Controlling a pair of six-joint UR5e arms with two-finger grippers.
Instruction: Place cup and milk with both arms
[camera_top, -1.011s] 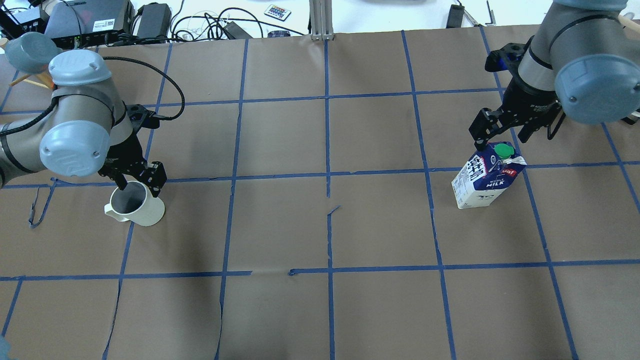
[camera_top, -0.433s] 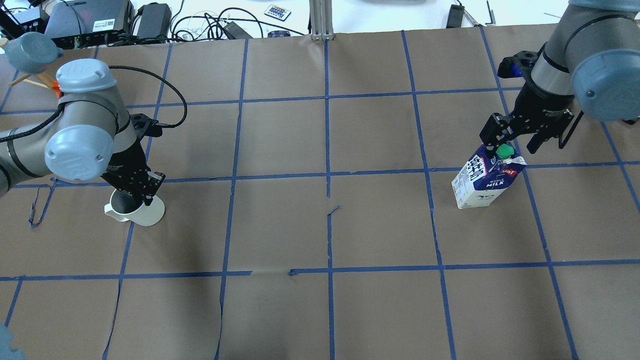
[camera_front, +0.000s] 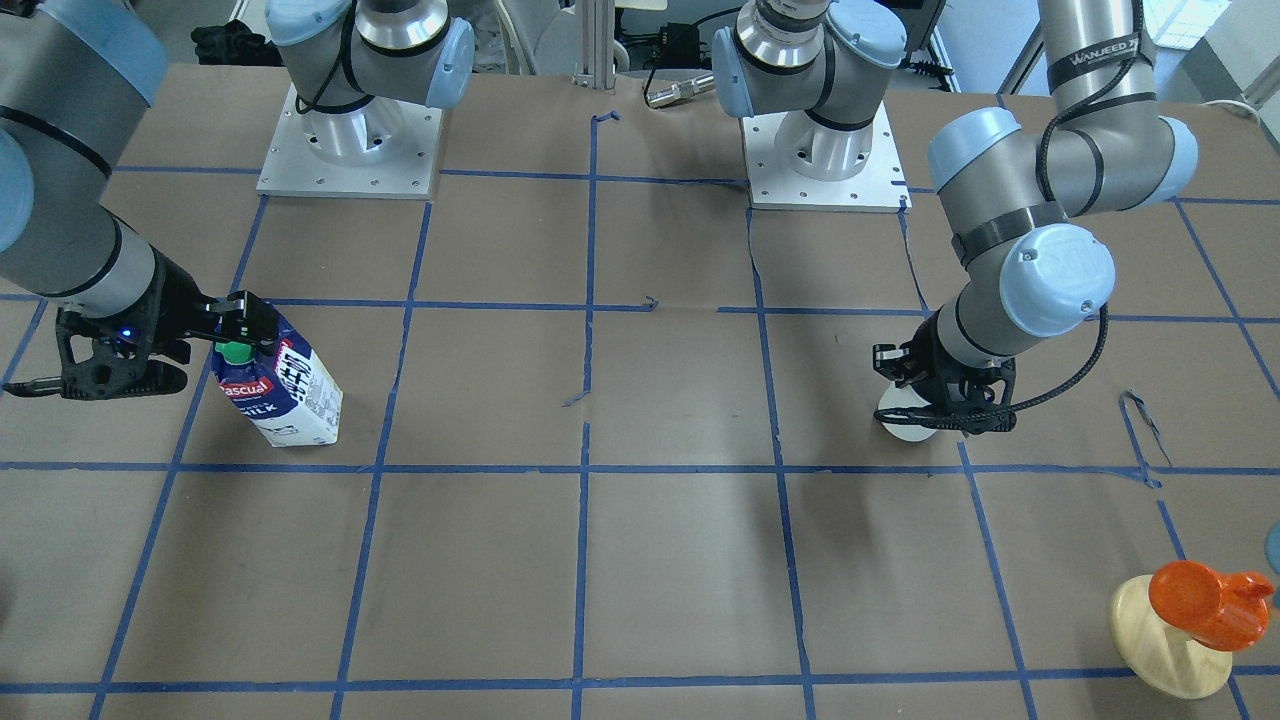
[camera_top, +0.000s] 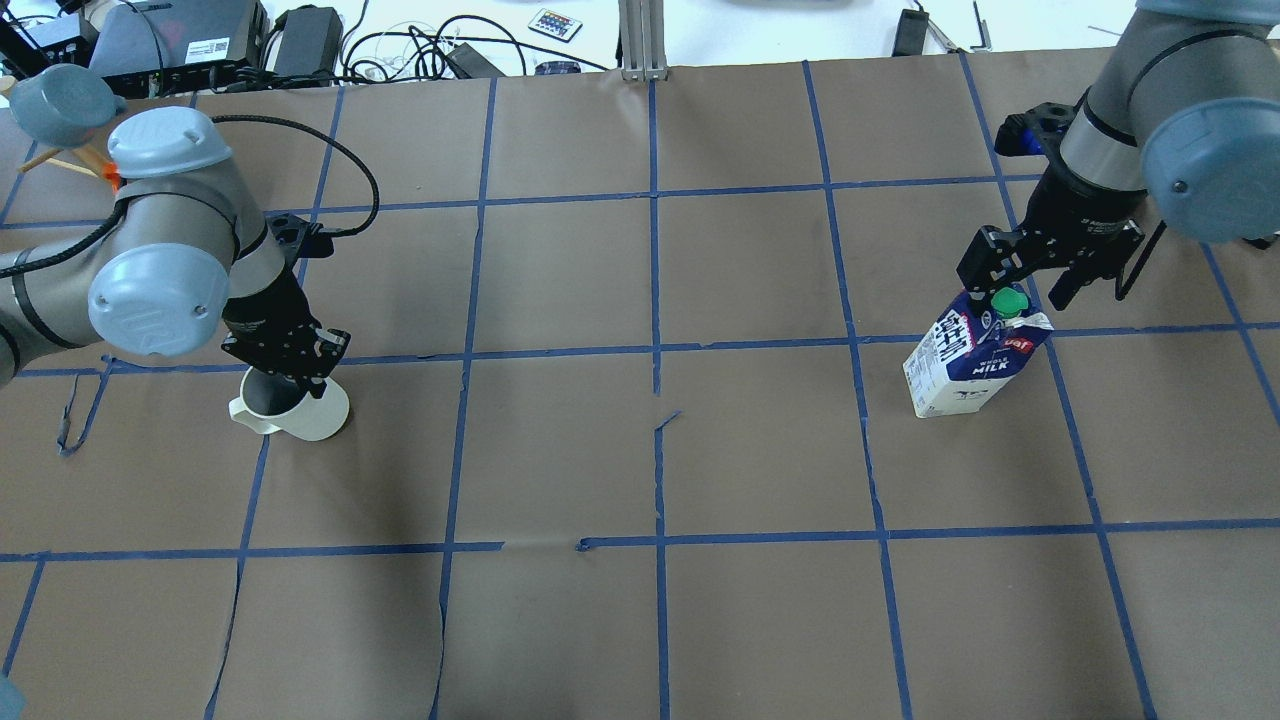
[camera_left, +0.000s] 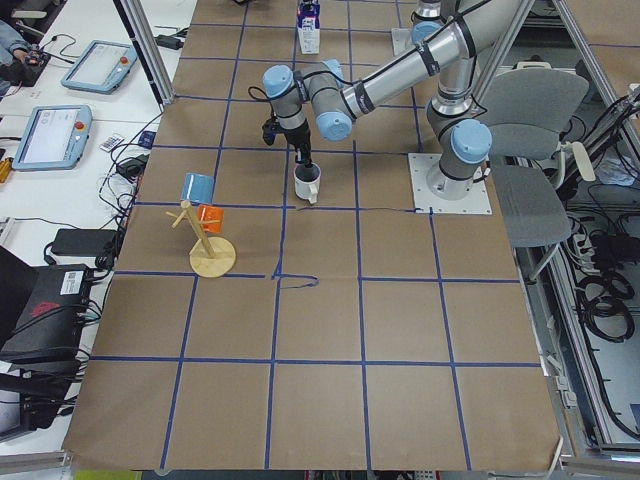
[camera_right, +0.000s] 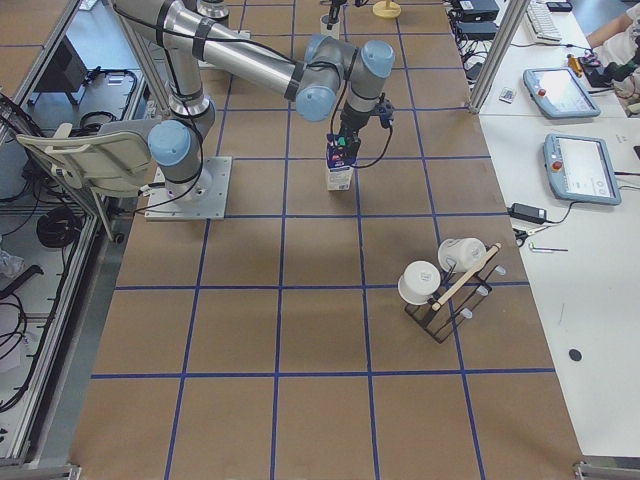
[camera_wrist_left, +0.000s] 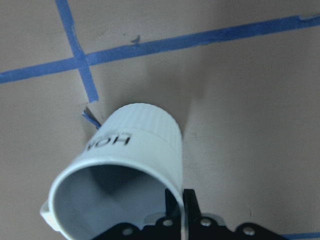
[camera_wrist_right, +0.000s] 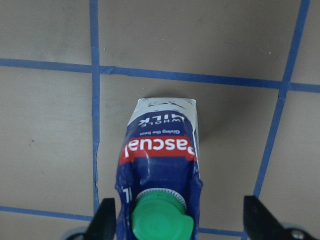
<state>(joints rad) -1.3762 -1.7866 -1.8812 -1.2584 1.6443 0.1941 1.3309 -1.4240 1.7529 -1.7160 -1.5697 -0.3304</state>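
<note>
Left wrist-mounted: my left claw pinches the cup by its rim, left side of the worktop. My right claw is wide, straddling the milk; centre it, then close gently.

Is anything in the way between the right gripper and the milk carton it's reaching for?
Nothing visible stands in the way. The right gripper hangs open directly over the milk carton, straddling its green cap, and no other object lies between the two.
</note>
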